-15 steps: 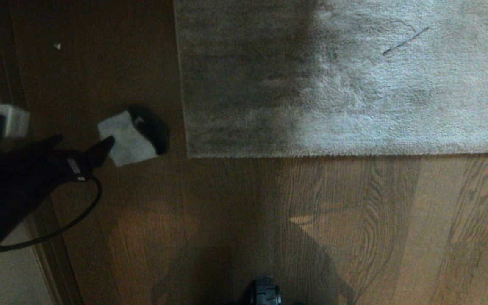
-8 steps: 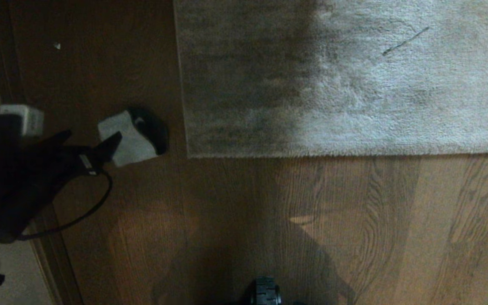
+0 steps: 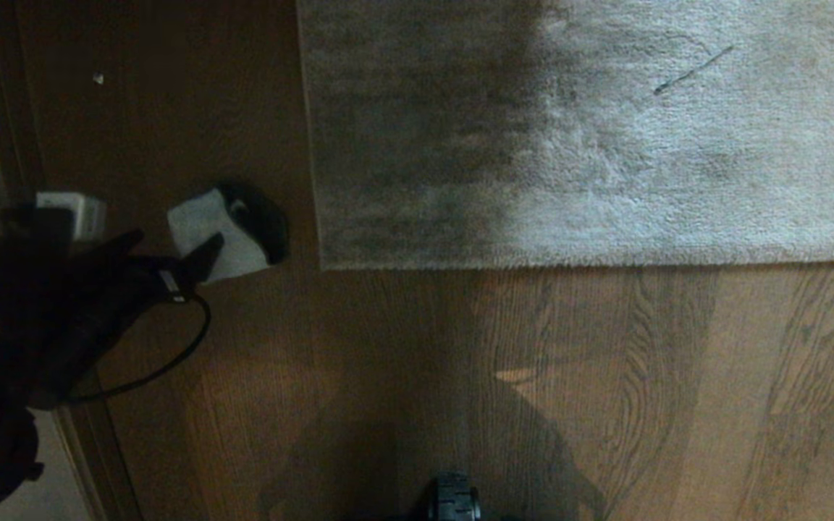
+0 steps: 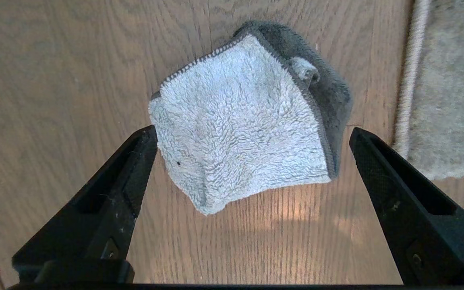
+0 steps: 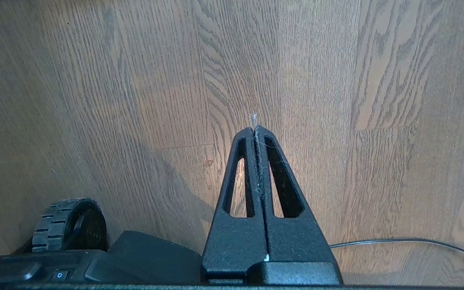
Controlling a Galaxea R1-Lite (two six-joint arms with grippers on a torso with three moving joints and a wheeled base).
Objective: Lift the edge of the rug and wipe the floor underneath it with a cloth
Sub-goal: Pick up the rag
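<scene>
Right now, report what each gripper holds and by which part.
Nothing is held. The left gripper is open, its fingers either side of the cloth on the floor, not closed on it. The right gripper is shut on nothing.

Your left gripper [image 4: 252,137] reaches out low at the left of the head view, jaws spread wide, nothing between its fingertips. Your right gripper [image 5: 255,129] points down, fingers [image 5: 272,225] pressed together, empty.

Fluffy terry cloth [image 4: 240,133] — wood-grain floor [image 4: 67,72]
</scene>
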